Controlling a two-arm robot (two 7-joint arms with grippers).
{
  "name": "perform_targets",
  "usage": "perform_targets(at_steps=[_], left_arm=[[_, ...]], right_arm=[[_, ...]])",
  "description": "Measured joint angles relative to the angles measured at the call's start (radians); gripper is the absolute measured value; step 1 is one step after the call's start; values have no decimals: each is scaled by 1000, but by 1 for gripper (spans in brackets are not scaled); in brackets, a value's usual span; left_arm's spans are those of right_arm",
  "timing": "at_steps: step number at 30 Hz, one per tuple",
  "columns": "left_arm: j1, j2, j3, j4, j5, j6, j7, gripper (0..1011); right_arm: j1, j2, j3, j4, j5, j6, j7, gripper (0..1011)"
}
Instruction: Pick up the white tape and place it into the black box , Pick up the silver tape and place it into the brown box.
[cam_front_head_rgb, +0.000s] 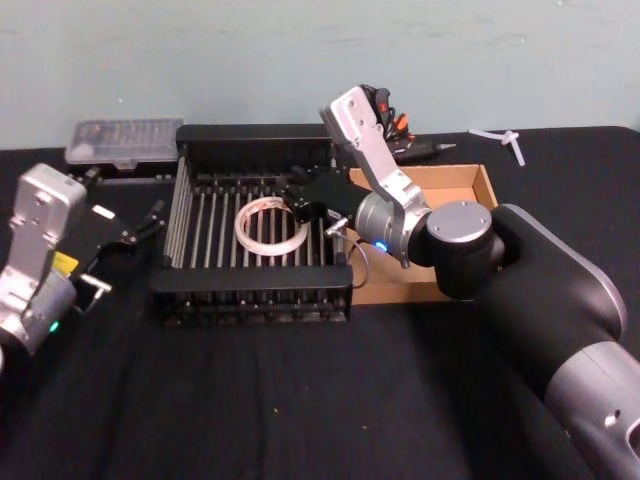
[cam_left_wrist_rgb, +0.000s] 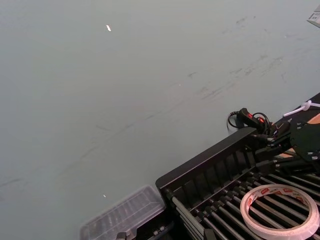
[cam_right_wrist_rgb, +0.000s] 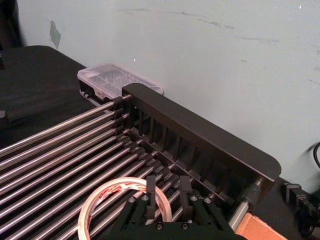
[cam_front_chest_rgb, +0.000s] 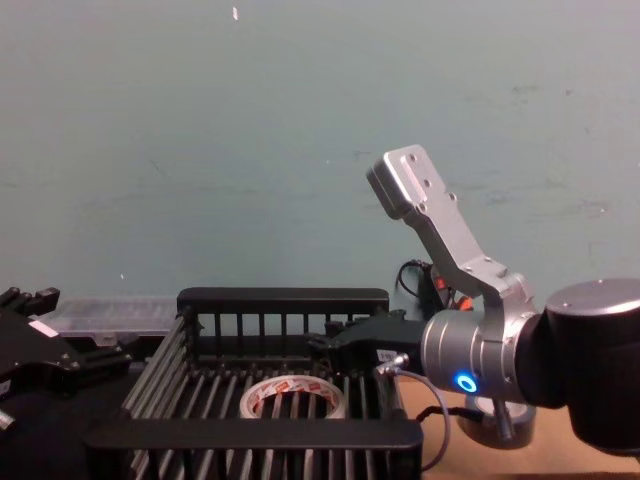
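White tape (cam_front_head_rgb: 268, 226) lies flat in the black box (cam_front_head_rgb: 260, 297); right end effector (cam_right_wrist_rgb: 166, 196) open, empty beside it. Light, stiff ring; pinch its wall.

One white tape (cam_front_head_rgb: 268, 226); one black box (cam_front_head_rgb: 250, 145); one brown box (cam_front_head_rgb: 478, 186); one clear plastic case (cam_front_head_rgb: 124, 140); two grippers, a left gripper (cam_front_head_rgb: 140, 229) and a right gripper (cam_front_head_rgb: 300, 196); one tabletop (cam_front_head_rgb: 250, 400).

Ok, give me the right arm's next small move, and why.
Probably lift the right pincer straight up out of the black box: the white tape lies flat on its bars, and the fingers stand open by its rim. The left pincer sits parked beside the box.
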Motion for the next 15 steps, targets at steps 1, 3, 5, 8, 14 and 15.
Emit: perform_targets(at_steps=[1, 3, 5, 8, 14, 15], left_arm=[[0, 0, 0, 0, 0, 0, 0, 1001], [0, 0, 0, 0, 0, 0, 0, 1001], [0, 0, 0, 0, 0, 0, 0, 1001], [0, 0, 0, 0, 0, 0, 0, 1001], [0, 0, 0, 0, 0, 0, 0, 1001], [0, 0, 0, 0, 0, 0, 0, 1001]], right_arm=[[0, 0, 0, 0, 0, 0, 0, 324], [0, 0, 0, 0, 1, 0, 0, 381], [0, 0, 0, 1, 1, 0, 1, 443], [1, 0, 0, 1, 1, 0, 1, 523], [1, 0, 0, 1, 2, 0, 2, 723], [1, 0, 0, 1, 2, 0, 2, 741]])
